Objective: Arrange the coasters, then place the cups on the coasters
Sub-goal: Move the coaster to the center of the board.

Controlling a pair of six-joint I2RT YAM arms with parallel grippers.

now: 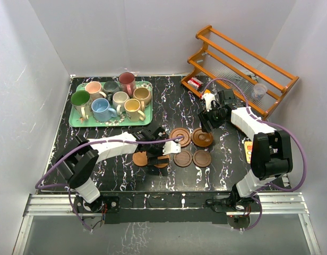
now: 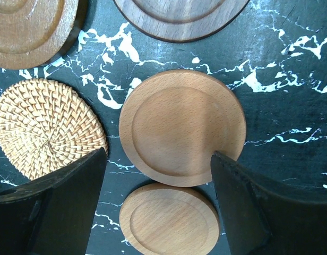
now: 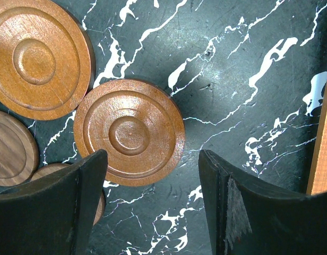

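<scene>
Several coasters lie mid-table: dark ringed coasters (image 1: 180,136) and tan coasters (image 1: 139,158). My left gripper (image 1: 158,151) hovers open over a light wood coaster (image 2: 182,127), whose near edge overlaps a second one (image 2: 169,220); the right fingertip (image 2: 219,164) meets its rim. A woven coaster (image 2: 46,127) lies to the left. My right gripper (image 3: 153,154) is open above a reddish ringed coaster (image 3: 129,133). The cups (image 1: 102,109) stand together on the green tray (image 1: 76,123) at the back left.
An orange wooden rack (image 1: 243,64) stands at the back right with a clear glass cup (image 1: 260,90) on it and a small red box (image 1: 194,83) by its foot. An orange card (image 1: 248,149) lies near the right arm.
</scene>
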